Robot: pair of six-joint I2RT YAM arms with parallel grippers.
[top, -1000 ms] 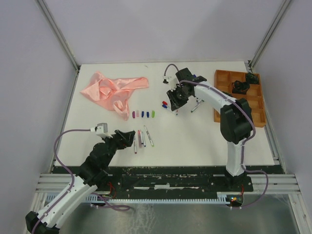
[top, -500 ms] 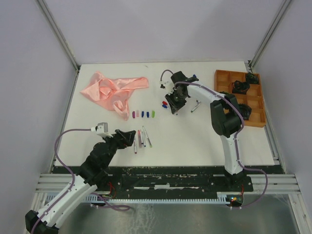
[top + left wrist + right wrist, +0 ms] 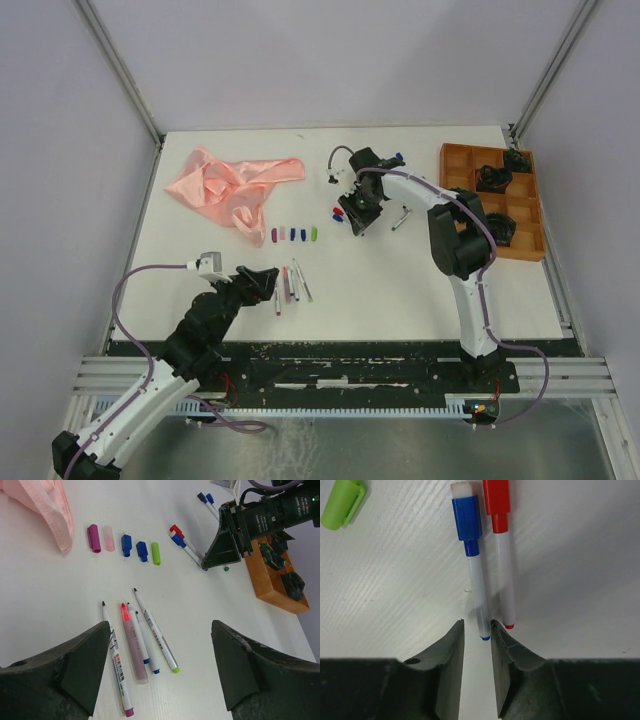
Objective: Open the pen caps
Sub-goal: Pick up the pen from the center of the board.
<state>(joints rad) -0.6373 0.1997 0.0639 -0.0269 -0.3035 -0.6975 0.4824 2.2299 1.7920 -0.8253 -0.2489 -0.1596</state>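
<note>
The right gripper (image 3: 477, 626) is narrowly parted, nothing pinched; the blue-capped pen (image 3: 479, 587) is laid on the table (image 3: 395, 590), tail end between the fingertips (image 3: 452, 640), long axis running straight away, blue cap (image 3: 466, 517) farthest.

right hand (image 3: 477, 631): fingers narrowly apart | blue-capped pen (image 3: 478, 582): tail end at fingertips | red-capped pen (image 3: 506, 580): alongside | green cap (image 3: 342, 502): top-left

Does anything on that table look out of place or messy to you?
Only the pink cloth, lying crumpled at the far left corner: it seems unrelated to the pens and caps.
</note>
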